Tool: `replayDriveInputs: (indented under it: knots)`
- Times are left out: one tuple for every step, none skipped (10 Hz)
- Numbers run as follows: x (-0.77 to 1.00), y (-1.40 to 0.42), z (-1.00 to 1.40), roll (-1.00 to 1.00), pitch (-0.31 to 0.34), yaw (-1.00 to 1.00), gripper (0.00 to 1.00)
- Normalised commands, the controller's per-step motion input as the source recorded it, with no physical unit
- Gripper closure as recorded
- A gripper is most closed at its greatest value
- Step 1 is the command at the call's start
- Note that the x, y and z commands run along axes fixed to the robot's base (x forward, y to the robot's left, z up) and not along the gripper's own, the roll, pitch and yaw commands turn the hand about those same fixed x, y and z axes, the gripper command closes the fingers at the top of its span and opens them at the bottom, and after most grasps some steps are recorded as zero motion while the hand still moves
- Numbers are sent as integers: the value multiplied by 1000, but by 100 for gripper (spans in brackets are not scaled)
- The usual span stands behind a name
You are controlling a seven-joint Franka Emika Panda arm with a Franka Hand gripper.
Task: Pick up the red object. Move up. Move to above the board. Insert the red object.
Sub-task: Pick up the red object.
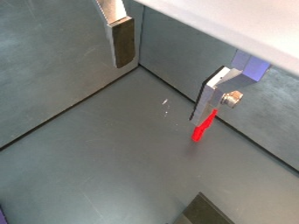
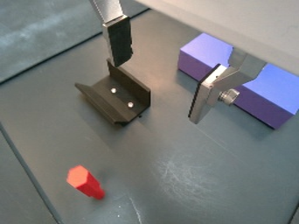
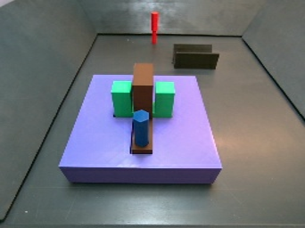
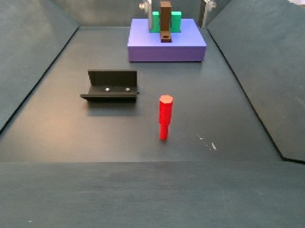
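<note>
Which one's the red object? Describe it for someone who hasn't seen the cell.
Start from the big lavender board; on the bare floor away from it, near the dark fixture, stands the red object. It is a thin upright peg, the only red thing. The open gripper is not holding it.

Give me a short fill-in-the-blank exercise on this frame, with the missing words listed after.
1. The red object stands upright on the floor, held by ____.
2. The claw is ____, its fingers set apart with nothing between them.
3. On the board a ____ peg stands in front of the brown block.
4. The fixture is ____ in colour.

Missing words: nothing; open; blue; dark
</note>
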Motion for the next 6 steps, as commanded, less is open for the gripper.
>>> replayDriveInputs:
  knots:
    - [0, 3, 0, -6, 0, 0, 0]
    - [0, 46, 0, -20, 0, 0, 0]
    - [0, 51, 0, -21, 0, 0, 0]
    - [0, 54, 0, -7, 0, 0, 0]
    - [0, 217, 0, -40, 0, 0, 0]
    - [0, 326, -37, -100, 0, 0, 0]
